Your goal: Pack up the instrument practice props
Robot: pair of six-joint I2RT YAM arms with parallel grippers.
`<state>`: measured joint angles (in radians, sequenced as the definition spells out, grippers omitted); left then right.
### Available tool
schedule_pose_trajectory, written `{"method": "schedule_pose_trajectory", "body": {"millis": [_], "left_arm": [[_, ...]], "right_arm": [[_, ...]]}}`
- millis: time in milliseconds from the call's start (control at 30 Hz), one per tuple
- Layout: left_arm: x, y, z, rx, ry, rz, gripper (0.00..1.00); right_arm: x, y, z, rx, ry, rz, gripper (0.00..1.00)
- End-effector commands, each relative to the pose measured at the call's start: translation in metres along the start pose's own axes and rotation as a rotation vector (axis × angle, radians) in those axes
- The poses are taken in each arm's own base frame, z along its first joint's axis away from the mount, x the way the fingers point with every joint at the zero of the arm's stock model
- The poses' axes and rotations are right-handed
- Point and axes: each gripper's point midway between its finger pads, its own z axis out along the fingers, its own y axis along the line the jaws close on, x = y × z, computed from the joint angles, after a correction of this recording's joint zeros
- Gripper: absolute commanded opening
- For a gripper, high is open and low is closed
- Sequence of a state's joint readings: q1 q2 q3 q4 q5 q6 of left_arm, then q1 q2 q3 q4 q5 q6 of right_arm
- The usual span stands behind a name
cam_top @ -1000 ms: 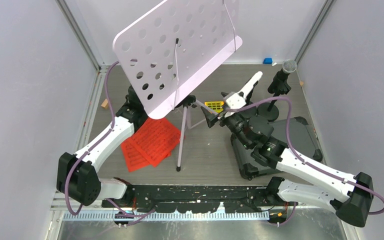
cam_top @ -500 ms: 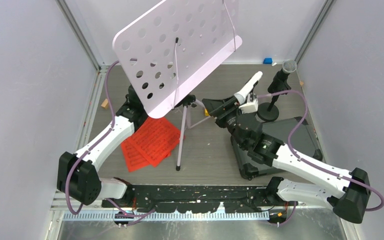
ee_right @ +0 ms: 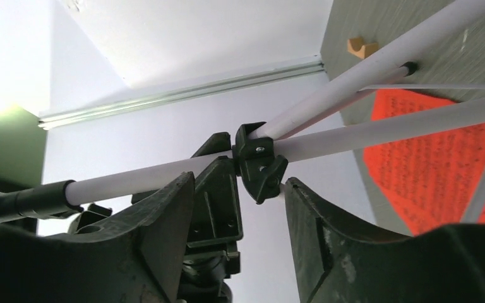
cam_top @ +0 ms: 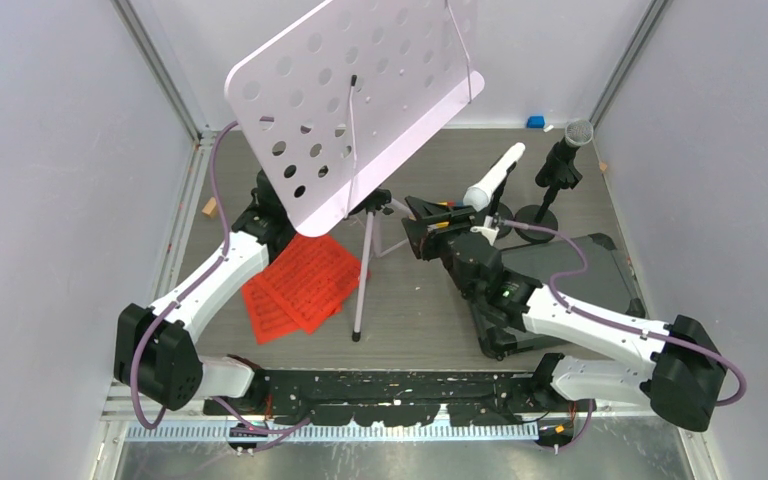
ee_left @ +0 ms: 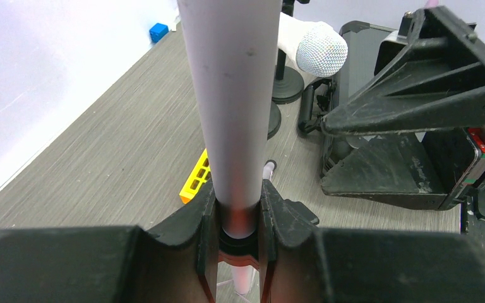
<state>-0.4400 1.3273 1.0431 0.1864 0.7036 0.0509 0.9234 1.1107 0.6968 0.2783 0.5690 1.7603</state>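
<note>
The top camera sits above and behind my bases, looking down over the whole table (cam_top: pixel 410 310), with the music stand (cam_top: pixel 360 100) close under its lens. My left wrist camera looks along my left gripper (ee_left: pixel 239 205), hard against that stand, toward the white microphone (ee_left: pixel 312 45) and hard case (ee_left: pixel 366 38), both also seen from above. My right wrist camera, rolled sideways, looks closely past my right gripper (ee_right: pixel 239 183) at the tripod hub (ee_right: pixel 260 163) and red pages (ee_right: pixel 436 151), which the top view shares.

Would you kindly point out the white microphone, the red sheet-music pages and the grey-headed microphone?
white microphone (cam_top: pixel 492 177): top external view, mid-body.
red sheet-music pages (cam_top: pixel 298 285): top external view, centre of the stack.
grey-headed microphone (cam_top: pixel 563 157): top external view, black handle.
</note>
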Motion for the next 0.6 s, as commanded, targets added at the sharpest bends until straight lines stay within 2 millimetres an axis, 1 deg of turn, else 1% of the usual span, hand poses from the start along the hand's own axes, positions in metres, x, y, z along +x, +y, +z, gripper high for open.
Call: {"method": "schedule_pose_trajectory", "body": {"millis": [0,67,167,200,233,333,367,467,567], "left_arm": [[0.042,-0.006,0.001,0.02,0.134,-0.094,0.0],[0.042,-0.006,0.002,0.023,0.139,-0.098,0.0],[0.042,-0.006,0.002,0.024,0.139,-0.099,0.0],[0.042,-0.006,0.002,0.024,0.14,-0.099,0.0],[0.042,-0.006,0.002,0.023,0.14,-0.096,0.0],[0.044,-0.006,0.001,0.019,0.143,-0.093,0.0],[0.043,-0.006,0.001,0.018,0.142,-0.091,0.0],[0.044,-0.006,0.001,0.018,0.144,-0.092,0.0],[0.045,-0.005,0.001,0.017,0.147,-0.095,0.0]], "right_arm": [[0.001,0.022,0.007,-0.07,-0.023,0.169,0.57],[0.006,0.016,0.011,-0.053,-0.005,0.183,0.55],[0.013,0.01,0.016,-0.038,0.021,0.195,0.54],[0.014,0.011,0.016,-0.044,0.026,0.205,0.54],[0.016,0.007,0.018,-0.038,0.03,0.205,0.53],[0.02,0.009,0.022,-0.053,0.045,0.225,0.51],[0.022,0.007,0.024,-0.048,0.049,0.225,0.5],[0.027,0.008,0.026,-0.054,0.069,0.241,0.47],[0.031,0.005,0.029,-0.054,0.081,0.247,0.4]]}}
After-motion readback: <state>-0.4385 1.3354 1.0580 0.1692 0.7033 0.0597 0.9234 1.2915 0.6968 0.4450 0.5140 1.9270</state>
